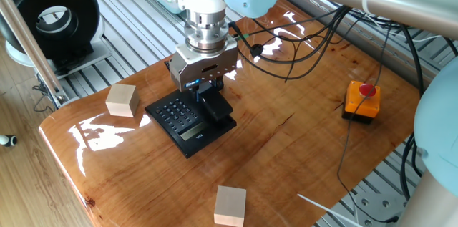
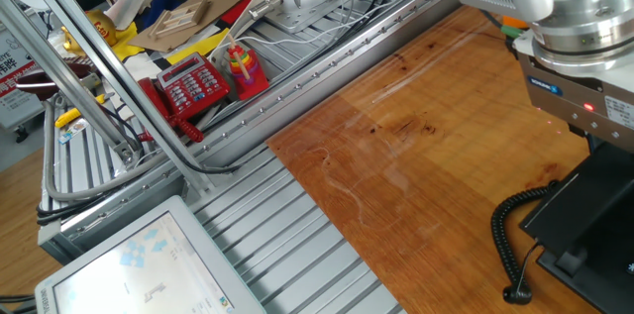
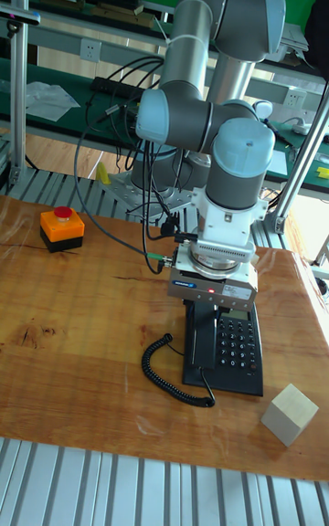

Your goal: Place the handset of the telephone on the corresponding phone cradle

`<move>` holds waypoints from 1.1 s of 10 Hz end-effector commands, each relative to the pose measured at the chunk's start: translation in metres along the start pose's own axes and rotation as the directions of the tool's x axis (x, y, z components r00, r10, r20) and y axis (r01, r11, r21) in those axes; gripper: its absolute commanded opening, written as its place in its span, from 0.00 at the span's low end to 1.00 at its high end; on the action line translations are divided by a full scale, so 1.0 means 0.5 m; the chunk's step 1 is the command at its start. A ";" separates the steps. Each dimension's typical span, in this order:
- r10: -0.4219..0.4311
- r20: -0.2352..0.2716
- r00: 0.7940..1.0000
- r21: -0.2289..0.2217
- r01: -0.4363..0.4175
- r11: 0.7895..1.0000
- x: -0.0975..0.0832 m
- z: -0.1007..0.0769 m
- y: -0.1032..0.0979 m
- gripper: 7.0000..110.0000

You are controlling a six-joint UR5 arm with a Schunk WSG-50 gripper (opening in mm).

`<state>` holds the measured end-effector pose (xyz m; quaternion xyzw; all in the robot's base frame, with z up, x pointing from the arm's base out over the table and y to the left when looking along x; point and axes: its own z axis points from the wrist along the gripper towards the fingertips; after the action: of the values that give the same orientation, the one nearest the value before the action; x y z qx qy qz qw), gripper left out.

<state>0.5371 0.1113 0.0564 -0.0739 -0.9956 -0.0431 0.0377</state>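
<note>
The black handset (image 1: 217, 107) lies lengthwise on the phone cradle, the side strip of the flat black phone base (image 1: 176, 117) beside the black keypad. In the tall fixed view the handset (image 3: 200, 341) fills the left strip of the base (image 3: 237, 345), covering the cradle. Its coiled cord (image 2: 507, 245) loops onto the wood. My gripper (image 1: 205, 92) hangs straight above the handset's far end, its fingers closed on the handset. From the tall fixed view the gripper (image 3: 212, 303) hides the handset's top end.
One wooden block (image 1: 122, 100) sits left of the phone and another (image 1: 230, 205) near the front edge. An orange box with a red button (image 1: 362, 99) stands at the right. Loose black cables (image 1: 300, 41) cross the far side. A red phone (image 2: 193, 84) lies off the table.
</note>
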 end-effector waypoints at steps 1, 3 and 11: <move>0.008 -0.001 1.000 -0.018 -0.008 1.000 -0.002 -0.003 0.006 0.00; 0.001 0.001 1.000 -0.015 -0.001 1.000 -0.002 -0.003 0.006 0.00; -0.035 0.002 0.999 -0.017 0.035 0.999 0.004 0.000 0.015 0.00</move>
<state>0.5358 0.1157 0.0553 -0.0585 -0.9967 -0.0441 0.0362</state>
